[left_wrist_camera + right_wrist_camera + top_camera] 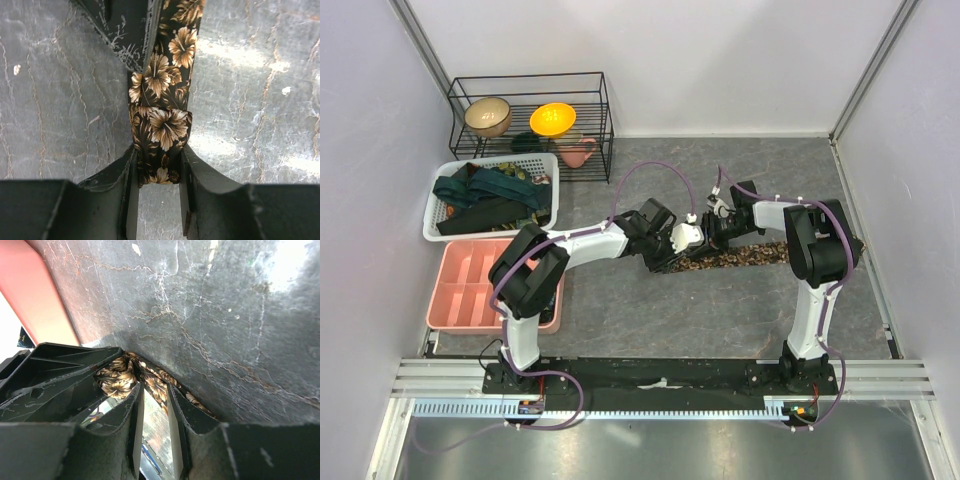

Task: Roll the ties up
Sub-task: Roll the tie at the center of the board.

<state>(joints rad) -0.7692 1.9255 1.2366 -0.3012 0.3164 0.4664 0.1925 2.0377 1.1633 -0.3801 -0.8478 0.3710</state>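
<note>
A brown-and-tan flowered tie (750, 255) lies flat across the middle of the grey table. My left gripper (665, 258) is at its left end. In the left wrist view the folded-over end of the tie (162, 125) sits between the jaws, and my left gripper (159, 170) is shut on it. My right gripper (718, 238) comes in just to the right; one of its fingers (125, 30) lies along the tie's edge. In the right wrist view the tie (117, 380) crosses the tips of the right gripper (155, 387), whose jaws stand narrowly apart. More dark ties (485, 190) lie in the basket.
A white mesh basket (548, 205) stands at the left. A pink compartment tray (470, 285) lies in front of it, close to the left arm's base. A black wire rack (530, 110) at the back left holds bowls and a pink cup (578, 152).
</note>
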